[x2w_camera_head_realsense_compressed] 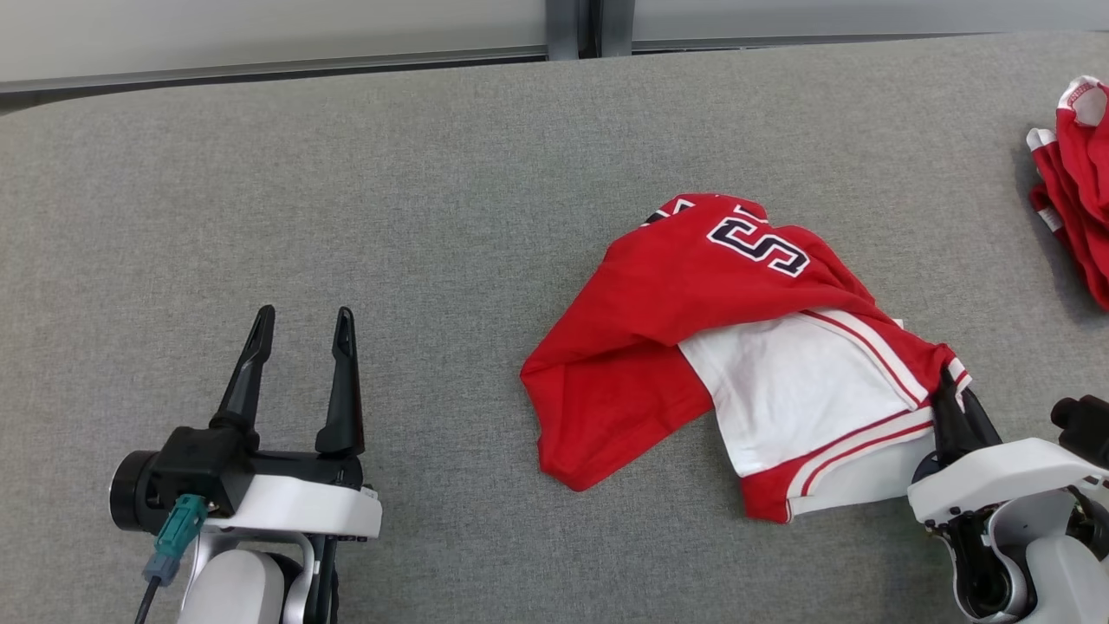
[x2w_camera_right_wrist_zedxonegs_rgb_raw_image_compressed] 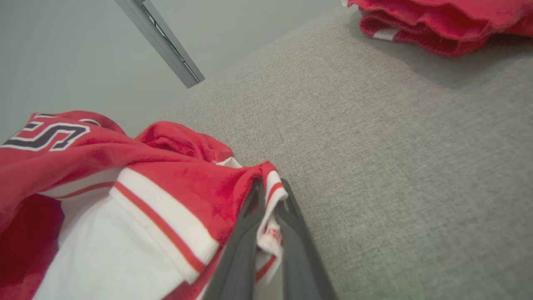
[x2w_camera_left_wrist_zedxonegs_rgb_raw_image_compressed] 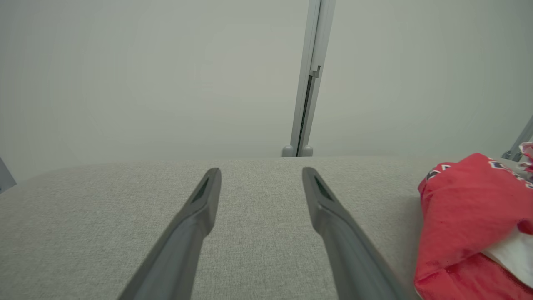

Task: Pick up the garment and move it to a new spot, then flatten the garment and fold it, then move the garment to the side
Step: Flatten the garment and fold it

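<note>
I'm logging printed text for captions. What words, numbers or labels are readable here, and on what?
"S" or "5", cannot tell which: black, white-edged, on the jersey.
Neighbouring characters: folded under, unreadable.
On its trim in the right pincer, a red mark: too blurred.
On the cloth pile: none.

We see our right claw [x2w_camera_right_wrist_zedxonegs_rgb_raw_image_compressed: 270, 189] with its 2 fingers pinched onto the red-and-white striped edge of the jersey [x2w_camera_right_wrist_zedxonegs_rgb_raw_image_compressed: 166, 179]. The jersey lies crumpled on the grey counter [x2w_camera_right_wrist_zedxonegs_rgb_raw_image_compressed: 395, 166], at the view's left. A red cloth lump [x2w_camera_right_wrist_zedxonegs_rgb_raw_image_compressed: 437, 25] sits well apart at top right.
</note>
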`<state>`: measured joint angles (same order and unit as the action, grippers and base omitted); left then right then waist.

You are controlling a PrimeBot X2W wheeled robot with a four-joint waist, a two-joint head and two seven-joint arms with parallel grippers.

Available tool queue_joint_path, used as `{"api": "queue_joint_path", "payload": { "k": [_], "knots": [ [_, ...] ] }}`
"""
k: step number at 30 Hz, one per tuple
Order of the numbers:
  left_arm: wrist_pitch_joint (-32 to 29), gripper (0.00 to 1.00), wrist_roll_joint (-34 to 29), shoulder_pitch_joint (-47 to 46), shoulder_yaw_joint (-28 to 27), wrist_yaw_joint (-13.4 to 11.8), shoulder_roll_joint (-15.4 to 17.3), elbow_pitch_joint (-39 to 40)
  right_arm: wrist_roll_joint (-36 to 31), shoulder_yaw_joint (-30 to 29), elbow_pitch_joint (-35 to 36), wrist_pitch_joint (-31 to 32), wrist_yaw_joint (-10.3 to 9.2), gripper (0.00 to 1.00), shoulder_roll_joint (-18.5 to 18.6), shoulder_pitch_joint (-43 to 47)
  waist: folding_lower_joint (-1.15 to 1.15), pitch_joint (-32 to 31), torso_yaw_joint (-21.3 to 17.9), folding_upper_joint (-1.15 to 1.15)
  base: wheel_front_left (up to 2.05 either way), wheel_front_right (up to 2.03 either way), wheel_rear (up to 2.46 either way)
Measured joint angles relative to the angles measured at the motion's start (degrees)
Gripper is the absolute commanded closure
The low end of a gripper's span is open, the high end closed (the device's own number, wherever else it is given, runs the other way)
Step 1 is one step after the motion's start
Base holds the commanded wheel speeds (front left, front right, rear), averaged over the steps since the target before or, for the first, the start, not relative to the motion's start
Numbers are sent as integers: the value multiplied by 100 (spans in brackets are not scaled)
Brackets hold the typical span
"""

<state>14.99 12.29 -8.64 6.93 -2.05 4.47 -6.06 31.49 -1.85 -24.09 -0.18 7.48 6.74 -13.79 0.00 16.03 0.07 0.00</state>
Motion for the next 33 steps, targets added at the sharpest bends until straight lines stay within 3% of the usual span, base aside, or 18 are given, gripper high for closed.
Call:
{"api": "queue_joint_path", "payload": {
  "k": [1,2,3,10,17,22,33],
  "knots": [
    [0,0,-2,0,1,2,3,0,30,23,-2,-15,1,57,-12,9,0,-5,-7,0,0,0,0],
    [0,0,-3,0,1,4,5,-3,32,51,11,-31,0,9,-9,30,0,-12,-10,0,0,0,0],
    [0,0,-7,0,2,4,9,-14,57,82,57,-43,1,0,-1,64,0,-21,-11,0,0,0,0],
    [0,0,-9,26,-25,-1,52,-43,-42,269,939,-393,0,0,296,373,0,-167,7,0,0,0,0],
    [1,0,-8,241,-64,-46,105,-47,-448,258,2209,-266,1,0,438,770,0,-433,11,0,0,0,0],
    [-33,0,-9,416,-33,-88,170,8,-1260,383,3133,43,1,0,456,974,0,-682,16,0,0,0,0],
    [-244,0,-15,850,54,-154,270,123,-1585,502,3327,272,1,0,112,1713,0,-1068,46,0,0,0,0]
  ]
}}
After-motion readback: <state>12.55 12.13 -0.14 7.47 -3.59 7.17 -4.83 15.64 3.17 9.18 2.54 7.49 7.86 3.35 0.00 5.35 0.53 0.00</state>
